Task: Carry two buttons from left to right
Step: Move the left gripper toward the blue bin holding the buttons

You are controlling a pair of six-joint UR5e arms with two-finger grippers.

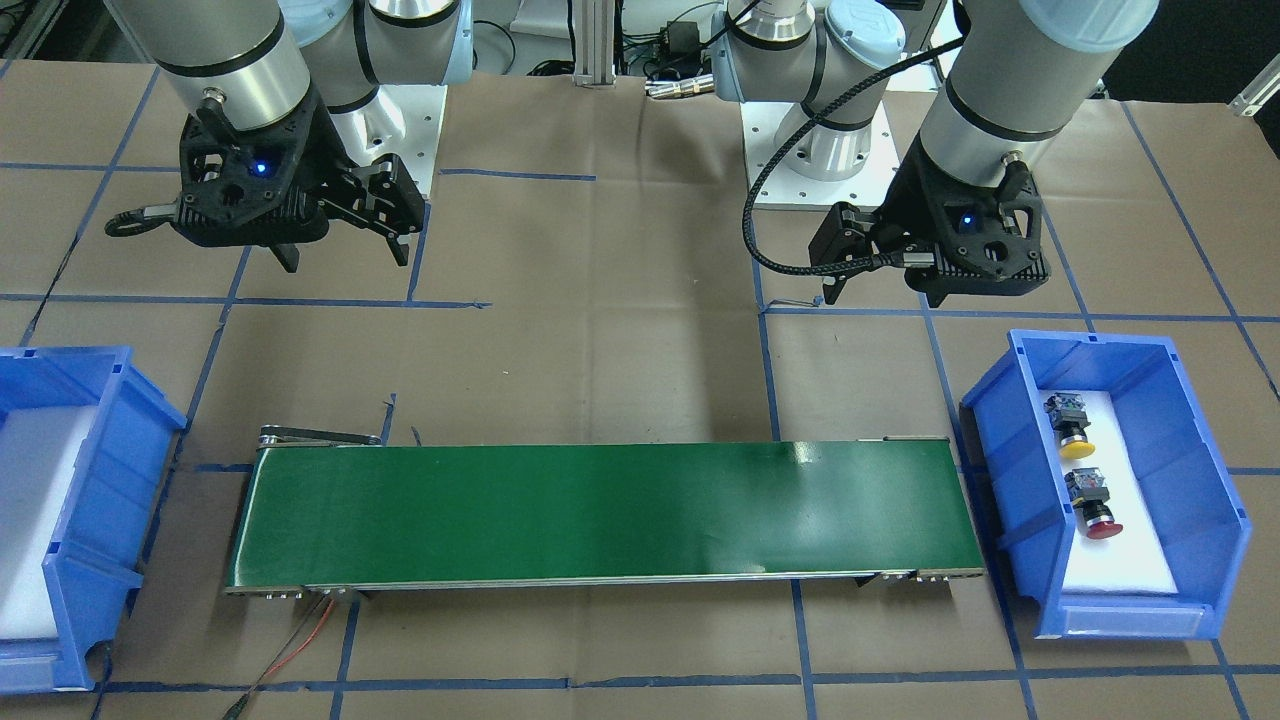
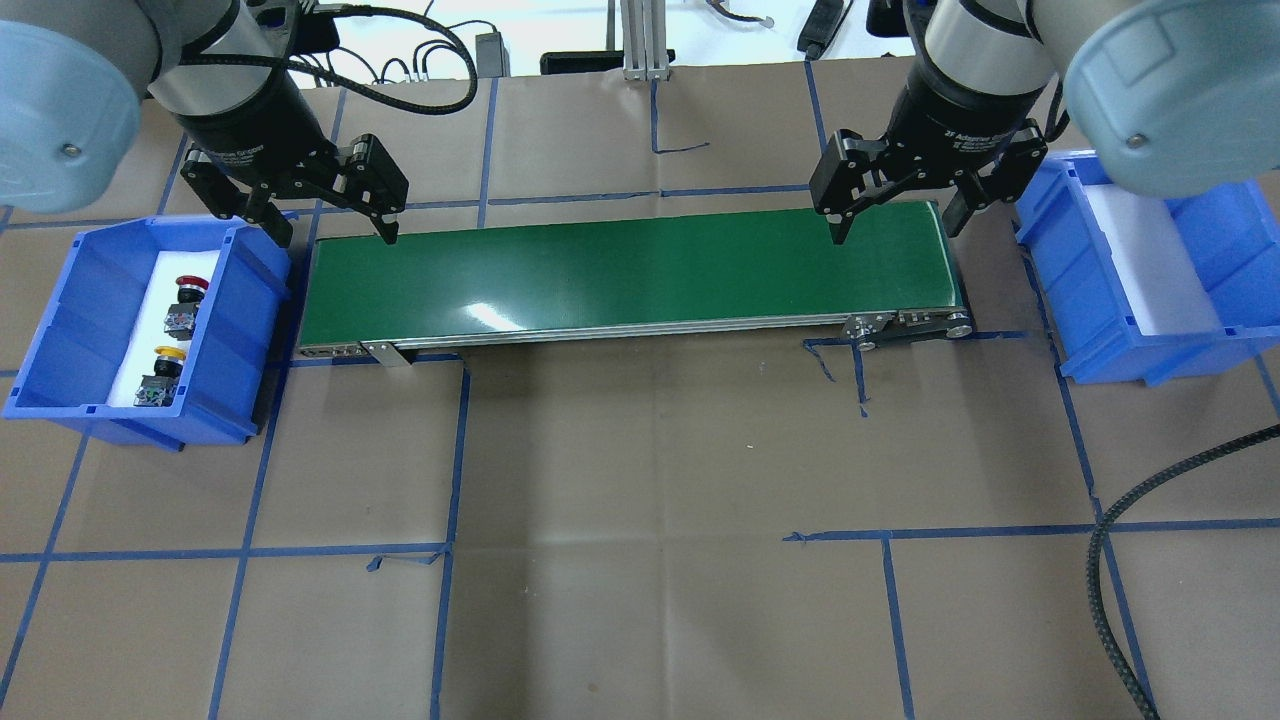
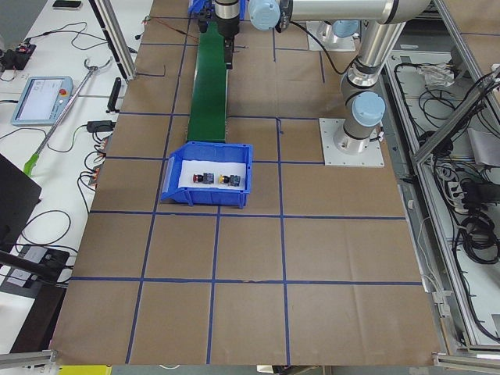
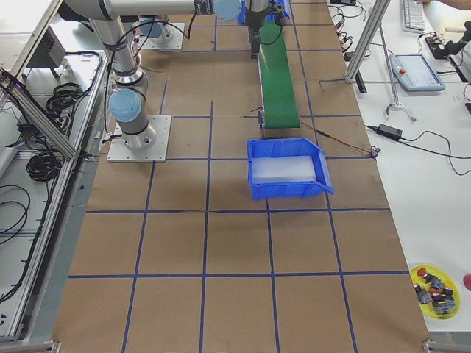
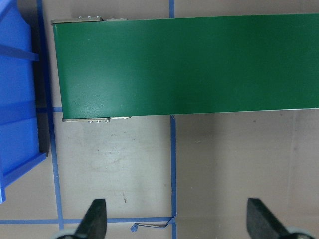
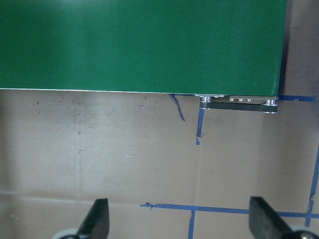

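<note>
Brown table [image 2: 640,500]: red button [image 2: 185,303], yellow button [image 2: 160,375] sat in left bin [image 2: 60,300].
Left gripper [image 2: 335,235], right gripper [image 2: 895,232] gaped empty; I judged first pick next.

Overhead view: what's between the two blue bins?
The green conveyor belt, nothing on it, lies between the left bin and the right bin; the overhead view shows it.

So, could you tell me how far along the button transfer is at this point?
Nothing done yet: the red button and yellow button both lie in the left bin; the right bin holds only white padding. Nothing is in hand: the left gripper and right gripper hang open by the bare green belt. Both buttons remain to move.
</note>
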